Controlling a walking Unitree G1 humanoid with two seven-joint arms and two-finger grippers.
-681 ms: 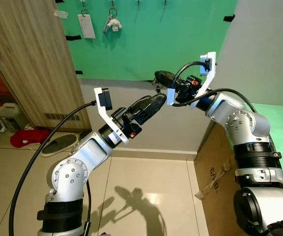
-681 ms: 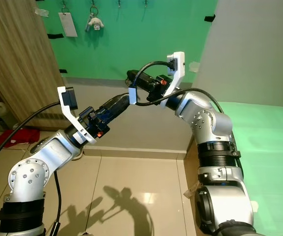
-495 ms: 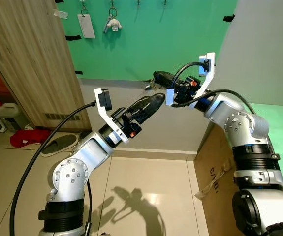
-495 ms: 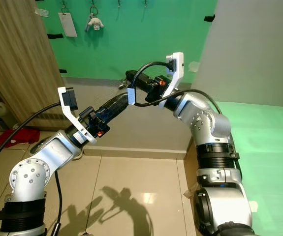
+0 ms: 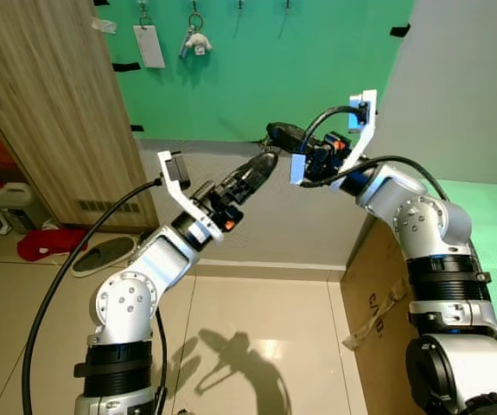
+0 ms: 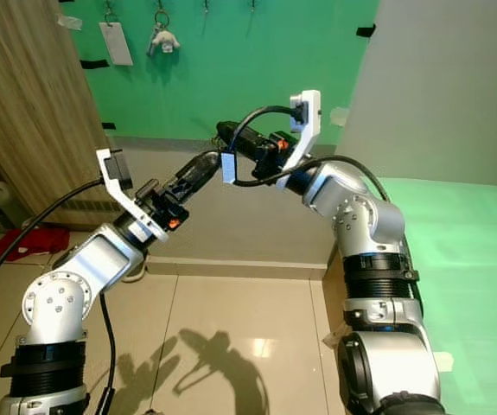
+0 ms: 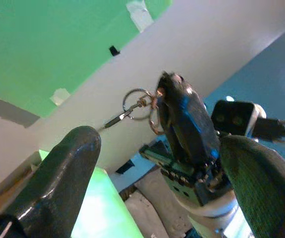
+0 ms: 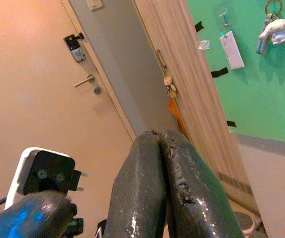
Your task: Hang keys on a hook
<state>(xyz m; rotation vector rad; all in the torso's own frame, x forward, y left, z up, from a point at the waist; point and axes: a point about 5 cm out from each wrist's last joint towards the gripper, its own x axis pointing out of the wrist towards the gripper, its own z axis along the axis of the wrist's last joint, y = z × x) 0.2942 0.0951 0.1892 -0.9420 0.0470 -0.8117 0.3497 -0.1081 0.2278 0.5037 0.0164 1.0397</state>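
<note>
**Spotter:** Right gripper has its two black fingers pressed together on the small silver key ring with its thin metal key, and the ring dangles off the tips, up in the air between the two arms. Your left gripper sits just below and beside it, fingers spread wide with nothing between them.

**Operator:** So where does this go wrong for me?

**Spotter:** In my judgement, at the handover. You hold that ring by a thin pinch at the very tips. If your left fingers close on the swinging key instead of the ring, or your right lets go early, the keys drop to the beige tiled floor. The fingertips are also very near each other, so you could knock the ring loose.

**Operator:** And what do you count on the wall?

**Spotter:** On the green wall panel I count four small metal hooks in a row. Two carry things: one white rectangular tag and one white plush keychain. Two hooks look free, well apart from both grippers.
</note>
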